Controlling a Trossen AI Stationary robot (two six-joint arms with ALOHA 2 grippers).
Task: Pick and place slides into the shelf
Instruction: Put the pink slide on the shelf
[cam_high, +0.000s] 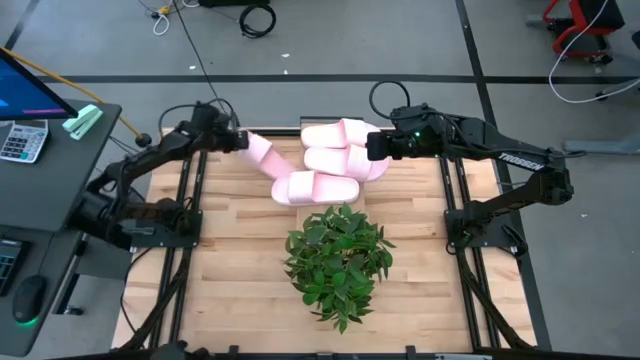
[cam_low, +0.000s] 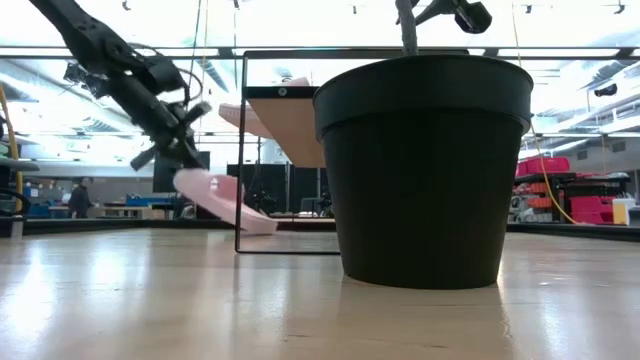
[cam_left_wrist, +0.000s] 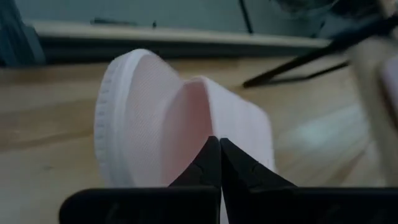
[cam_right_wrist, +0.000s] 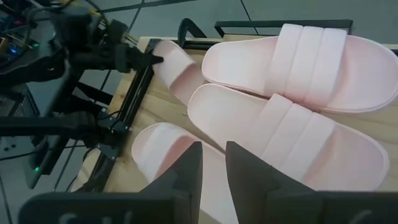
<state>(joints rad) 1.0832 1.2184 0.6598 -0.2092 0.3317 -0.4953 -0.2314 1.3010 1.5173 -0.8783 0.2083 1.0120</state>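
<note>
Slides of smooth pale pink foam are clustered on the raised shelf. One tilted slide is clamped by the left gripper. The right gripper is held slightly apart above another.

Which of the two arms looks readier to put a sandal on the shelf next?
Probably the left: its gripper is already shut on a slide, lifted at a tilt. The right gripper hovers open over the others.

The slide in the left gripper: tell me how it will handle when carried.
The slide looks thick and holds its shape, so probably light and fairly stiff. The left gripper pinches only one end, the other touching the table, so it may swing.
</note>
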